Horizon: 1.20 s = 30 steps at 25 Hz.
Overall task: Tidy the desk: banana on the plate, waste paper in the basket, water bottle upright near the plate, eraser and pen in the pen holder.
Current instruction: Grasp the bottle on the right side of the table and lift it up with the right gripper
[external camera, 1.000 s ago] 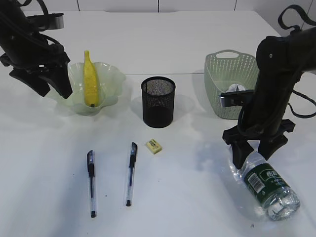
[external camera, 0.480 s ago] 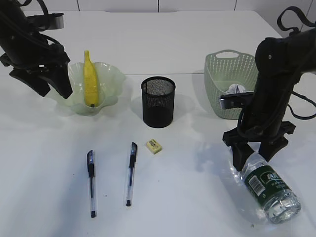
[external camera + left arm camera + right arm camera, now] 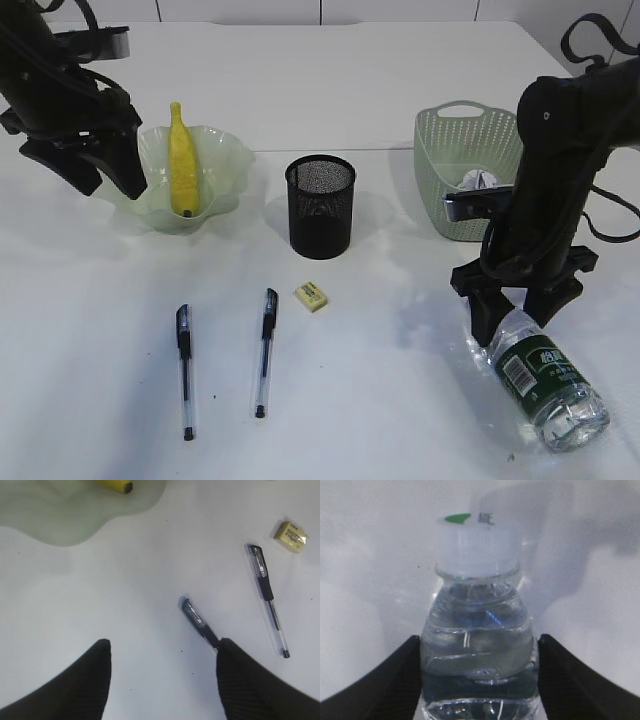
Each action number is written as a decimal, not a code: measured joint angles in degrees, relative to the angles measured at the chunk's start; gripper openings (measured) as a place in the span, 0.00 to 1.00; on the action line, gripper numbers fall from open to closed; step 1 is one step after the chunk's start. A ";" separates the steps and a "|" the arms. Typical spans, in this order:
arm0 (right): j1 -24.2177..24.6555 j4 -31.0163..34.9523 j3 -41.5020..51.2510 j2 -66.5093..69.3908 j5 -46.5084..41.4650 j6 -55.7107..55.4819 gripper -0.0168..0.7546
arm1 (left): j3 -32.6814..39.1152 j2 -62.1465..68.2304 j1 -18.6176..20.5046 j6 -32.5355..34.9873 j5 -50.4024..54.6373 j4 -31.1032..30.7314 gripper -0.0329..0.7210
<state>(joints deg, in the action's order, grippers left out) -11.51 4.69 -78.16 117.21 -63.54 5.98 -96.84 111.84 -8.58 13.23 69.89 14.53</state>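
Observation:
The banana (image 3: 182,165) lies in the pale green plate (image 3: 230,160) at the back left. My left gripper (image 3: 105,175) hangs open and empty just left of the plate. In the left wrist view it (image 3: 163,642) is above bare desk, with one pen (image 3: 200,622) running under its right finger. The water bottle (image 3: 545,385) lies on its side at the front right. My right gripper (image 3: 510,325) is open and straddles its shoulder below the white cap (image 3: 475,540), fingers close against both sides. Waste paper (image 3: 480,181) sits in the basket (image 3: 440,150). Two pens (image 3: 185,370) (image 3: 265,350) and the eraser (image 3: 311,296) lie in front of the pen holder (image 3: 320,210).
The pen holder stands in the middle, between plate and basket. The bottle's base points toward the front right. The right arm's cable hangs beside the basket.
The right gripper has moved slightly at the bottle, and the bottle has shifted a little toward the front right. The left arm has not moved.

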 joint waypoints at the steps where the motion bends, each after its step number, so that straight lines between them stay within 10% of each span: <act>1: 0.00 0.00 0.00 0.00 0.00 0.00 0.68 | 0.00 0.00 0.00 0.00 0.00 0.00 0.66; 30: 0.00 -0.34 -15.05 1.89 -4.65 0.56 0.52 | 0.00 0.00 0.00 0.00 0.00 0.00 0.66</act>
<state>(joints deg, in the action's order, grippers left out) -11.51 4.34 -93.20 119.10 -68.19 6.55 -96.84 111.84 -8.58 13.23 69.89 14.53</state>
